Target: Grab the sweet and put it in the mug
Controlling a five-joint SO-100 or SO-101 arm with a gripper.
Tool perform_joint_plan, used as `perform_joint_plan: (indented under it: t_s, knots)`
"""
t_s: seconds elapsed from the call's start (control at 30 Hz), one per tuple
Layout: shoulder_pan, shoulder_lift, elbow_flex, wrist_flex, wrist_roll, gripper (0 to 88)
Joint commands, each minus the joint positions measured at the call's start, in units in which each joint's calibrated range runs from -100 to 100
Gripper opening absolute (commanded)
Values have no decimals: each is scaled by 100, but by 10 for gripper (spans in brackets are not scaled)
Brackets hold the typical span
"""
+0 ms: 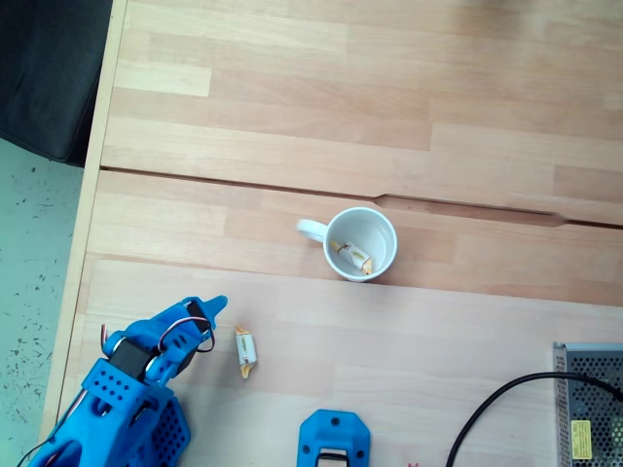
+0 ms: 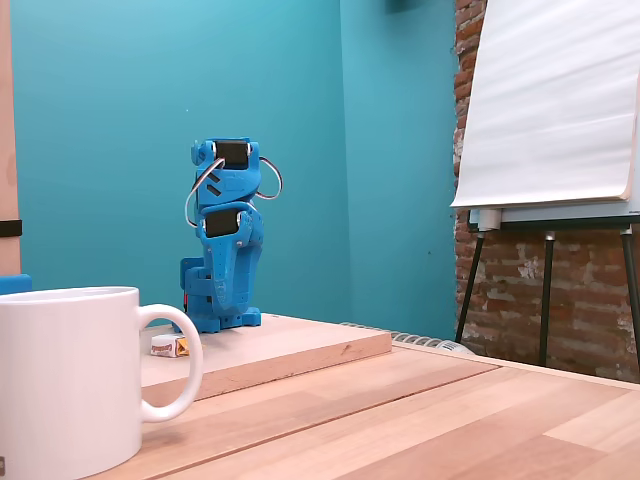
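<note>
Near the claw (image 1: 209, 313) — jaw state unclear — a sweet (image 1: 244, 350) lies on the tabletop (image 1: 467, 331), left of the mug (image 1: 361, 243). Light, crinkly and slippery — best pinched across its firm middle.

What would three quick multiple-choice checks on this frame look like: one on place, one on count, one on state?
1. Where does the loose sweet lie in the top-down fixed view?
A. On the table right of the gripper
B. Atop the mesh box
C. Behind the mug

2. How many sweets are visible from above?
A. One
B. Two
C. Four

3. What state is the mug in?
A. Tipped over
B. Upright, holding a sweet
C. Upright, empty

Answers: 1 A, it rests on wood beside the blue arm. 2 B, one on the table, one in the mug. 3 B, its round mouth faces up with a wrapped sweet inside.
</note>
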Motion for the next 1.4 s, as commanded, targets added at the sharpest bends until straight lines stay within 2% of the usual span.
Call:
perform_joint_plan:
  t_s: [0.0, 1.37]
  knots:
    - [52, -58, -251, -48, -5, 204]
    - [66, -58, -483, -56, -39, 204]
